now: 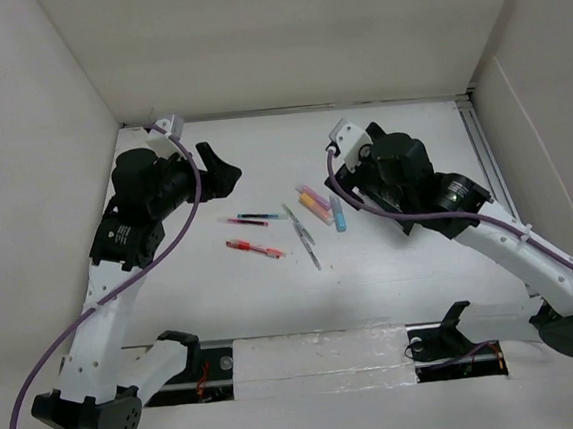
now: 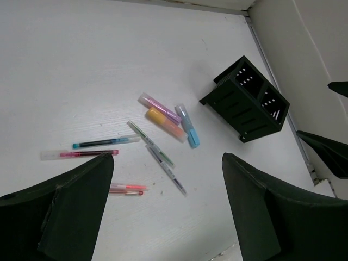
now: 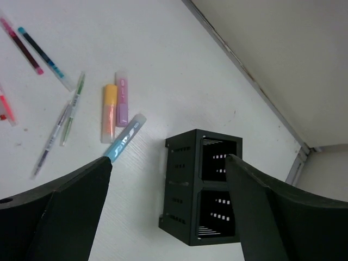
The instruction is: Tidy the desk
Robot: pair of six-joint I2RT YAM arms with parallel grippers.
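Note:
On the white desk (image 1: 373,287) lie several pens and three highlighters: purple (image 1: 313,194), orange (image 1: 313,208) and blue (image 1: 338,213). A red pen (image 1: 254,247) lies nearest the front. A black slotted pen-holder box (image 3: 204,187) stands upright, its openings facing up, in the right wrist view; it also shows in the left wrist view (image 2: 244,100). My right gripper (image 3: 168,159) is open and empty above the box. My left gripper (image 2: 168,157) is open and empty, raised above the pens (image 2: 150,143) at their left.
A metal rail (image 1: 483,147) runs along the desk's right edge beside the white wall. White walls close the back and left. The arm bases and a black mounting strip (image 1: 319,357) sit at the near edge. The right wrist (image 1: 403,169) hides the box from above.

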